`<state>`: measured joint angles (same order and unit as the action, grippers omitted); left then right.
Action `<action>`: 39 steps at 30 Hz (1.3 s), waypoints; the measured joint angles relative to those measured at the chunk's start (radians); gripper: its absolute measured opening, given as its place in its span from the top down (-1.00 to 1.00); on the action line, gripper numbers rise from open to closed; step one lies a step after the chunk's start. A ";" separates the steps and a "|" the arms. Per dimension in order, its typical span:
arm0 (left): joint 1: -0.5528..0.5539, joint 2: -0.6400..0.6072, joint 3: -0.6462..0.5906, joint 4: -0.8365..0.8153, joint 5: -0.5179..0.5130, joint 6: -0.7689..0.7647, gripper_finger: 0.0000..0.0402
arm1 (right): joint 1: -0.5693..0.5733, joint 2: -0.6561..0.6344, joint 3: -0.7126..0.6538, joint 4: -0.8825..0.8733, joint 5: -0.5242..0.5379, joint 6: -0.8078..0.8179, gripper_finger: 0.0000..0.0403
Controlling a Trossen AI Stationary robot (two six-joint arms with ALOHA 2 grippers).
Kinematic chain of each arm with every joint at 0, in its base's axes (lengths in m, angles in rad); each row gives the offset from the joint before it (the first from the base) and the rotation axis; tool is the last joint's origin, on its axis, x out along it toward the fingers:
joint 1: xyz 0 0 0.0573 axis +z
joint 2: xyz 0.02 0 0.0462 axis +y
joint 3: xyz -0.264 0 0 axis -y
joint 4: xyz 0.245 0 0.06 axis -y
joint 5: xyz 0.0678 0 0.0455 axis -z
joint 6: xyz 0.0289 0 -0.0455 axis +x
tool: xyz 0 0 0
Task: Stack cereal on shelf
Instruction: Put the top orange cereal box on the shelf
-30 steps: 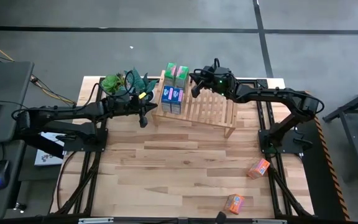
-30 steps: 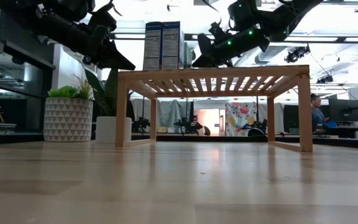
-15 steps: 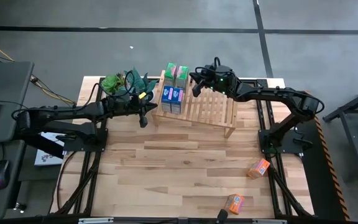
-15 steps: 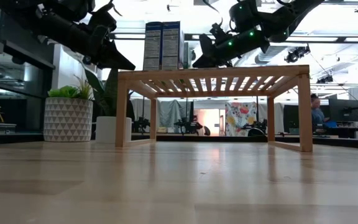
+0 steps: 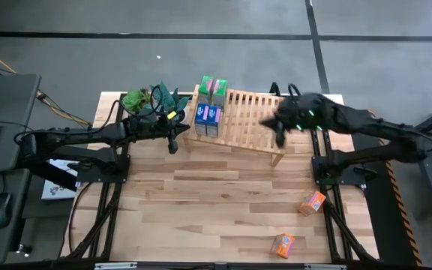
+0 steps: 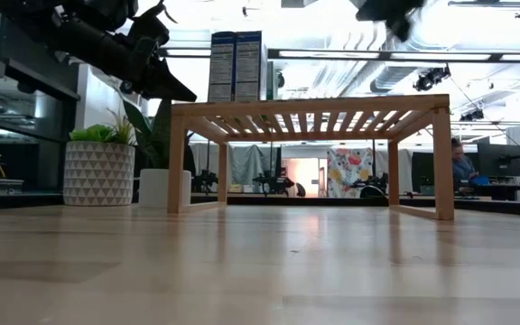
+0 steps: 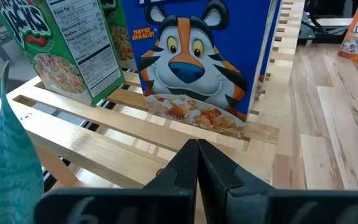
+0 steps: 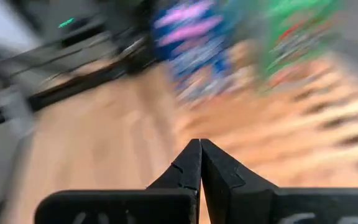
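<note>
The wooden shelf (image 5: 238,124) stands at the table's far middle. Two green cereal boxes (image 5: 212,86) and two blue ones (image 5: 208,118) stand upright on the left end of its slatted top; they also show in the low view (image 6: 237,65) and the left wrist view (image 7: 207,59). Two orange boxes (image 5: 313,202) (image 5: 283,244) lie on the table at the near right. My left gripper (image 5: 173,139) is shut and empty, just off the shelf's left end. My right gripper (image 5: 276,132) is shut and empty, blurred, above the shelf's right end.
Two potted plants (image 5: 150,99) stand at the far left beside the shelf; one has a white patterned pot (image 6: 99,171). The shelf's slats to the right of the boxes (image 5: 257,112) are bare. The tabletop's middle and near left (image 5: 186,210) hold nothing.
My right gripper has swung fast from beside the boxes over the shelf's far side toward the table's right and near edges, and has risen: in the low view it has left the shelf top and shows only at the picture's top. The boxes have stayed in place.
</note>
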<state>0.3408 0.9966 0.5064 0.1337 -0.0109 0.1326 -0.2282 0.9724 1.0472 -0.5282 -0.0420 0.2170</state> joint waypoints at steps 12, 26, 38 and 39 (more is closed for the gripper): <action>0.000 0.000 0.000 0.001 0.000 -0.008 1.00 | 0.702 -0.012 0.013 -0.242 0.346 0.463 1.00; 0.000 0.000 0.000 -0.001 0.000 -0.016 1.00 | 0.920 0.484 0.478 -1.017 -0.019 1.426 1.00; -0.001 0.000 0.000 -0.032 0.000 -0.049 1.00 | 0.991 0.616 0.431 -1.044 -0.203 1.612 0.96; -0.001 0.000 0.000 -0.032 0.000 -0.057 1.00 | 0.996 0.614 0.427 -1.044 -0.203 1.627 0.92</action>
<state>0.3397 0.9966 0.5064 0.1017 -0.0109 0.0751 0.7676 1.5867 1.4740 -1.5720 -0.2447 1.8439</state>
